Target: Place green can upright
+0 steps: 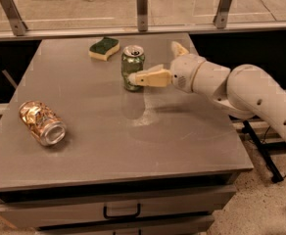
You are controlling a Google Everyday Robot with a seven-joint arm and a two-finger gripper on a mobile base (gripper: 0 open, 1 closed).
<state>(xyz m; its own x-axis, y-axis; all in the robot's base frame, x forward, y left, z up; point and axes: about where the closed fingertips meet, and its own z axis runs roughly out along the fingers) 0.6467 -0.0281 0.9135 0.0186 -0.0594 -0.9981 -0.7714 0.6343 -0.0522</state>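
jaws of the gripper stand spread, one finger seemingly touching the upright green can at its tip; a sideways pull-back could drag that finger and topple it.

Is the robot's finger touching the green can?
Cannot tell. In the camera view the open gripper sits beside the upright green can; one of its fingers overlaps the can's side, with no gap or contact plainly visible.

One finger of the hand, just beside the green can, covers part of the can's lower wall, while the arm runs off the picture's edge.
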